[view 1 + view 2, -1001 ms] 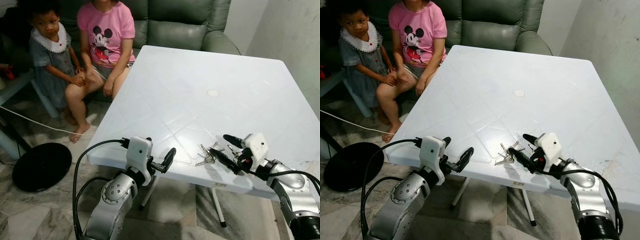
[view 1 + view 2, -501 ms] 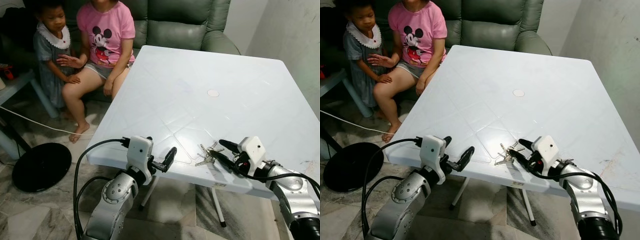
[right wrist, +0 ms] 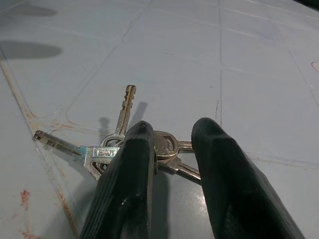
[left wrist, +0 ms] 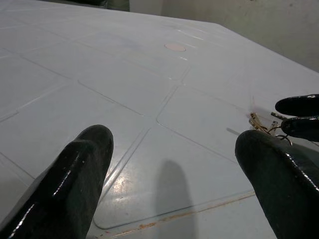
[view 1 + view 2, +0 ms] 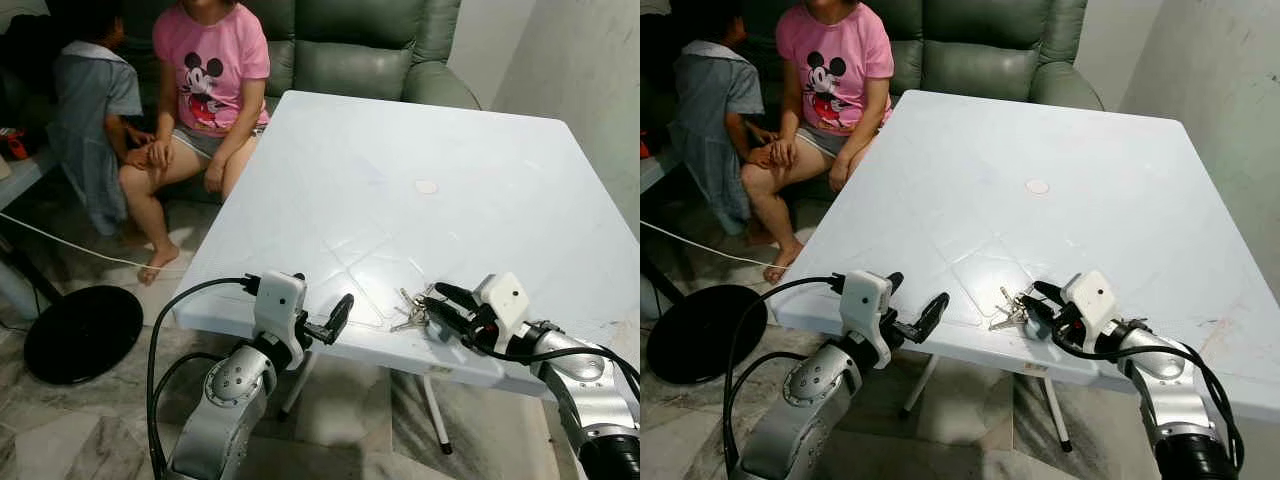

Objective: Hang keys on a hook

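Bench (image 5: 420,130): one, white plastic, moulded square panels, a small round cap (image 5: 426,186) at its centre. Near right corner cut off by the frame edge.

Keys (image 3: 124,144): one bunch, lying flat on the bench near its front edge, toward the robot's right. About four keys fanned out from a shared ring; the ring itself was largely hidden behind the right hand's fingers, so the exact count could not be fixed. In the head views the bunch appeared only as a small silver cluster (image 5: 1010,312).

Right hand (image 3: 172,137): one, low over the bench, its two black fingers (image 3: 124,184) narrowly apart and straddling the key heads at the ring. Whether the pads pressed on the metal could not be told; a gap showed between them.

Left hand (image 5: 333,322): one, held just off the bench's front edge, well apart from the keys, fingers (image 4: 75,169) spread wide with nothing between them.

Persons: two, one seated on a green sofa (image 5: 350,45), one standing beside her, beyond the bench's far left corner. One in a pink printed shirt (image 5: 210,65), head cut off; one smaller, in a grey dress (image 5: 90,110), turned away.

Floor: one black round disc (image 5: 82,332), one white cable (image 5: 70,248).
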Controlling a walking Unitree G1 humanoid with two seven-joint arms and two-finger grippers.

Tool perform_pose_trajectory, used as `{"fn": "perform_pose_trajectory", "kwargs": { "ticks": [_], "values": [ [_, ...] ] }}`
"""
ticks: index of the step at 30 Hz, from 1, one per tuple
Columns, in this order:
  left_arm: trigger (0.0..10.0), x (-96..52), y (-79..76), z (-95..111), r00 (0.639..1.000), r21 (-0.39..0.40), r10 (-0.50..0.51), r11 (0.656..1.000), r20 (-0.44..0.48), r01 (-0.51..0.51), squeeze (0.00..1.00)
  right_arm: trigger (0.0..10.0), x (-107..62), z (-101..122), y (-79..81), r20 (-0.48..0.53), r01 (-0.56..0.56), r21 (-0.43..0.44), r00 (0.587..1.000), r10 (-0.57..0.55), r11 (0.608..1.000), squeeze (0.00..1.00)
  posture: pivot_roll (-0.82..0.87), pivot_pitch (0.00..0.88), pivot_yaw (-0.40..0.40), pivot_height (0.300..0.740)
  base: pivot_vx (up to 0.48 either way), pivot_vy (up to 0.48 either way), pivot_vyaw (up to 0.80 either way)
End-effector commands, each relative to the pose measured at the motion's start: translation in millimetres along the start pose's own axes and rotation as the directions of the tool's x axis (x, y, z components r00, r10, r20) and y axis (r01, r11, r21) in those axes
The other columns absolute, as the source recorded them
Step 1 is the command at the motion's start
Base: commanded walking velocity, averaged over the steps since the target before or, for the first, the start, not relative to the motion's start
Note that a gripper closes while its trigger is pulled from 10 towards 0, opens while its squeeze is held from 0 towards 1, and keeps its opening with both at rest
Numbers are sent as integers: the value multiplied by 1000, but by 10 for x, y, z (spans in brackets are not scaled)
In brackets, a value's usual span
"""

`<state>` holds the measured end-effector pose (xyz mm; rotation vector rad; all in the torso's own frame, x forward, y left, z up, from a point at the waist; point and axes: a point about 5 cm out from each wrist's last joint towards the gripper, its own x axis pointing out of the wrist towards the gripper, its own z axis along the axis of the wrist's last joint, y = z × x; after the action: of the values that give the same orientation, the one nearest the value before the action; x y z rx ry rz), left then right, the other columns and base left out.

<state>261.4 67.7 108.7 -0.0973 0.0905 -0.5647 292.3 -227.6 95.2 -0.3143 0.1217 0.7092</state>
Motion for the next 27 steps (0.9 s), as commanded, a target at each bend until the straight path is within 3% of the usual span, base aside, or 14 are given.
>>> {"fn": "perform_pose_trajectory", "kwargs": {
  "ticks": [1, 18, 19, 21, 22, 23, 24, 25, 26, 27],
  "values": [
    [10000, 15, -6, 30, 1000, 10, -6, 1000, 7, 6, 0, 10000, -13, 30, -9, -1, -9, -37, 1000, 9, 999, 0, 6, 79, -50, 740, 0, 0, 0],
    [10000, 8, -16, 32, 1000, 8, -6, 1000, 8, 5, 0, 9843, -20, -21, 41, -32, -36, -54, 999, 34, 998, 0, 5, 84, -51, 740, 0, 0, 0],
    [10000, 8, -16, 32, 1000, 7, -6, 1000, 8, 6, 0, 8902, -18, -25, 45, -35, -38, -55, 999, 36, 998, 0, 5, 84, -51, 740, 0, 0, 0],
    [10000, 8, -17, 30, 1000, 7, -5, 1000, 8, 5, 0, 8784, -19, -29, 48, -38, -40, -54, 999, 38, 998, 0, 5, 85, -54, 740, 0, 0, 0],
    [10000, 8, -18, 30, 1000, 6, -5, 1000, 9, 5, 0, 7098, -21, -35, 53, -40, -43, -57, 998, 40, 997, 0, 5, 85, -54, 740, 0, 0, 0],
    [10000, 8, -19, 30, 1000, 6, -5, 1000, 9, 5, 0, 7098, -22, -36, 54, -40, -43, -58, 998, 41, 997, 0, 5, 85, -54, 740, 0, 0, 0],
    [10000, 8, -18, 30, 1000, 6, -4, 1000, 9, 4, 0, 3490, -22, -36, 57, -38, -45, -56, 998, 43, 997, 0, 5, 85, -54, 740, 0, 0, 0],
    [10000, 8, -18, 30, 1000, 6, -4, 1000, 9, 4, 0, 3490, -22, -35, 58, -36, -46, -55, 998, 44, 997, 0, 5, 85, -54, 740, 0, 0, 0],
    [10000, 8, -18, 30, 1000, 6, -3, 1000, 9, 3, 0, 1922, -22, -33, 60, -33, -49, -54, 998, 47, 997, 0, 5, 85, -54, 740, 0, 0, 0],
    [10000, 8, -18, 30, 1000, 5, -3, 1000, 9, 3, 0, 1020, -22, -32, 61, -30, -49, -54, 998, 48, 997, 0, 5, 85, -54, 740, 0, 0, 0]
  ]
}}
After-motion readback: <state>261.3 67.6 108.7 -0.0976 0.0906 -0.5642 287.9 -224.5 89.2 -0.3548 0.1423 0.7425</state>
